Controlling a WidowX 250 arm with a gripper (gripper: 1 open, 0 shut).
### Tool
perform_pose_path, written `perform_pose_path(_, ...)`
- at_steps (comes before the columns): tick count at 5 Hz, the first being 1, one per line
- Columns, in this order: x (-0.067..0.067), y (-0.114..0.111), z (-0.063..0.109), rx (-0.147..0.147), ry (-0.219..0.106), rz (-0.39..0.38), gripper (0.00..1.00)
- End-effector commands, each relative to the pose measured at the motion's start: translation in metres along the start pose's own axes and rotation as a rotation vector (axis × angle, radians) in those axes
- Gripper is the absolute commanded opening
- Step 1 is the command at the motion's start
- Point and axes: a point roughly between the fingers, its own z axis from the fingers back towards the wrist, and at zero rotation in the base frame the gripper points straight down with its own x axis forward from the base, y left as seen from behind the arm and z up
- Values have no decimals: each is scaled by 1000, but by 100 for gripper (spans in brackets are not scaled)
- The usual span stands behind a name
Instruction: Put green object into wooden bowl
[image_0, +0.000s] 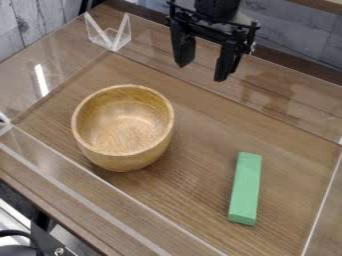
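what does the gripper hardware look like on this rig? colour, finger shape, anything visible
All black. The gripper has a boxy body at the top edge of the frame and long, narrow fingers hanging from it, tapering toward the tips. No markings, labels or loose cables are legible at this resolution; the arm above is cropped out.

I see an evenly lit, fairly bright view, soft and low in detail. White glare streaks run along the clear walls (54, 75) around the counter (201, 120). A faint shadow pools under the wooden bowl (123, 126); the green object (246, 188) casts almost none.
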Motion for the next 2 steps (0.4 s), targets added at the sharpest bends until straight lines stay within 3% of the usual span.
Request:
perform_pose_path(1,-16,-1,-11,-13,28,29,100)
perform_pose_path(2,-27,-28,-28,-50,41,150,100)
